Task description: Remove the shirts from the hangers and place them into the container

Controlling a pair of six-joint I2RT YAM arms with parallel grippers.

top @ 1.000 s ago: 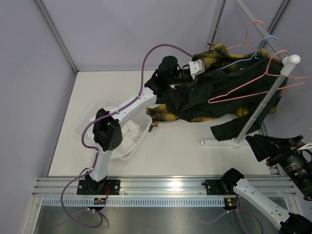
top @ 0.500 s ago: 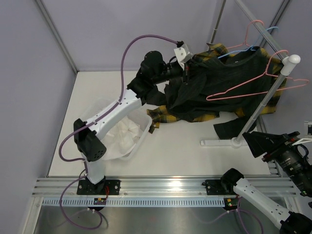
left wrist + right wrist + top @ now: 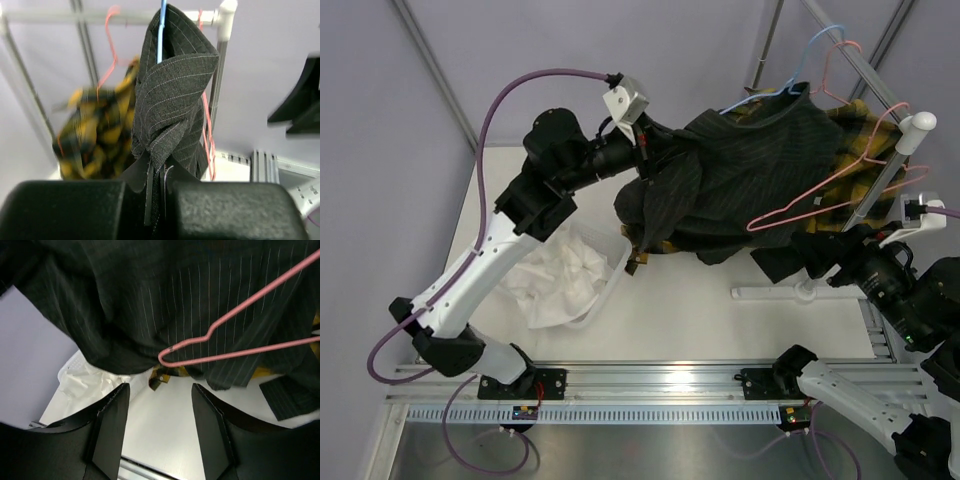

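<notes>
One shirt (image 3: 560, 280) lies in the container (image 3: 613, 283), left of the hanging shirts (image 3: 760, 170)

Three shirts (image 3: 760, 160), one container (image 3: 616, 276)

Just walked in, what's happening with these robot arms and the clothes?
The left tool is shut on the black pinstriped shirt, holding it stretched out from the rack, its top on the light blue hanger. The white shirt lies in the container. The plaid shirt hangs behind. The right tool is open near a bare pink hanger.
</notes>
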